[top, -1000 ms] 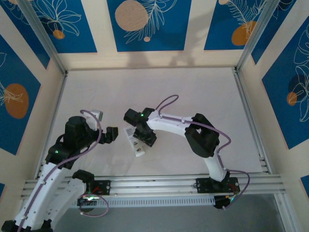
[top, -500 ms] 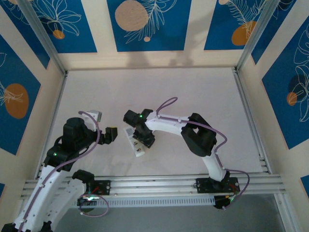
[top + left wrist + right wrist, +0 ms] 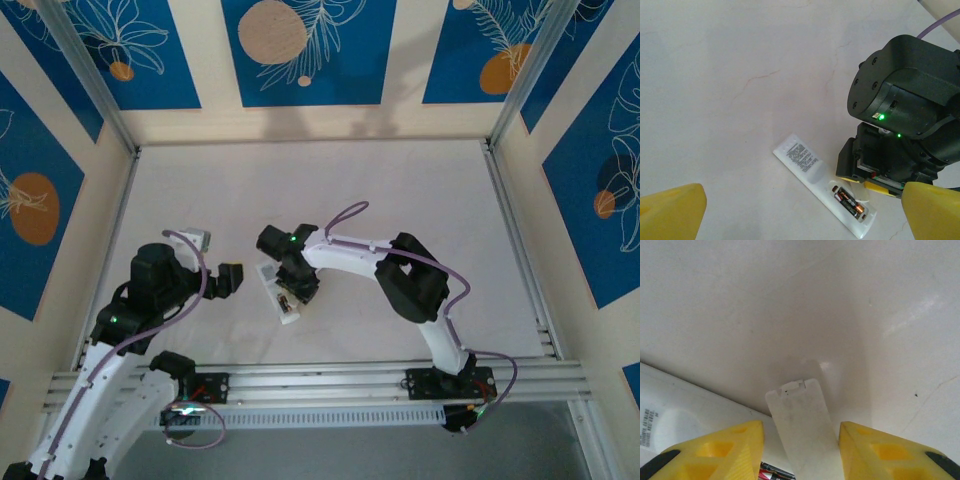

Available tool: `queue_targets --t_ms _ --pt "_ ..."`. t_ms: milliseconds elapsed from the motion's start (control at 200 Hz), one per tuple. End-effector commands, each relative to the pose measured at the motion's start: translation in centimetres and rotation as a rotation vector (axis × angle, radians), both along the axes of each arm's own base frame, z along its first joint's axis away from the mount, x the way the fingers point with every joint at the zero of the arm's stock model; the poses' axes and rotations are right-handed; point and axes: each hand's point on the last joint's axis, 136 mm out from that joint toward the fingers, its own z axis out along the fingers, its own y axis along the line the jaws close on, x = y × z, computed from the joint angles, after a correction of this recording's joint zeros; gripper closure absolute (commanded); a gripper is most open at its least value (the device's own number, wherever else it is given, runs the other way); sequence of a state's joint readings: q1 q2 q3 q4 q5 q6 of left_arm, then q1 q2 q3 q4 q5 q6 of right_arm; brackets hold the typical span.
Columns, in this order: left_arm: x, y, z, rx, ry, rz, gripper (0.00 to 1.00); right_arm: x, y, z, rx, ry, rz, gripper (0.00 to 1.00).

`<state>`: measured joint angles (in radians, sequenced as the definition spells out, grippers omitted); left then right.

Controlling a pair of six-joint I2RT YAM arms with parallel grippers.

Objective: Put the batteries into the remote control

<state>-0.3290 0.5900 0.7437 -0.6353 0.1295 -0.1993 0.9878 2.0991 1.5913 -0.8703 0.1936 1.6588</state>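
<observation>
The remote control [image 3: 810, 170] lies back-up on the table, its compartment open. Both batteries [image 3: 850, 201] sit side by side inside it. My right gripper [image 3: 293, 290] hangs straight down over the remote's battery end [image 3: 284, 300]. In the right wrist view its yellow fingers [image 3: 725, 450] straddle the small white cover piece [image 3: 802, 425], with a narrow gap on each side. The remote's edge [image 3: 685, 405] shows just left of them. My left gripper [image 3: 800, 222] is wide open and holds nothing. It hovers left of the remote [image 3: 236, 278].
The right arm's black wrist [image 3: 900, 125] stands over the remote's right side. A small grey and white piece [image 3: 200, 240] sits on the left arm's wrist. Metal rails [image 3: 330, 385] run along the near edge.
The right gripper's jaws have narrowed around the cover piece and the gripper has settled slightly lower over the remote's end. The left arm has stayed put.
</observation>
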Motion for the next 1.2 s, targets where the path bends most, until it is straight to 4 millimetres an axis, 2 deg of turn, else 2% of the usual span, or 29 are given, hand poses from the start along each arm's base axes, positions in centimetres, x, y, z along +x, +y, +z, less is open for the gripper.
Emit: queue_targets --t_ms 0,255,415,555,800,985,1195 --pt "0.2 0.4 0.8 0.009 -0.033 0.012 0.0 -1.0 -0.6 -1.7 -0.039 0.058 -0.007 0.56" --pt "0.2 0.5 0.7 0.009 -0.033 0.017 0.0 0.3 -1.8 -1.5 -0.101 -0.005 0.078 0.55" --pt "0.2 0.5 0.7 0.009 -0.031 0.02 0.0 1.4 -1.0 -2.2 -0.057 -0.03 0.14 0.55" --pt "0.2 0.5 0.6 0.011 -0.029 0.021 0.0 1.7 -0.6 -2.6 -0.058 -0.043 0.178 0.55" --pt "0.2 0.7 0.5 0.015 -0.027 0.027 0.0 1.8 -0.3 -2.9 -0.038 -0.067 0.225 0.63" --pt "0.2 0.7 0.5 0.016 -0.027 0.028 0.0 2.8 -0.2 -1.4 -0.04 -0.151 0.31 0.7" --pt "0.3 0.9 0.5 0.025 -0.031 0.037 0.0 4.2 0.0 2.9 -0.062 -0.37 0.502 0.74"
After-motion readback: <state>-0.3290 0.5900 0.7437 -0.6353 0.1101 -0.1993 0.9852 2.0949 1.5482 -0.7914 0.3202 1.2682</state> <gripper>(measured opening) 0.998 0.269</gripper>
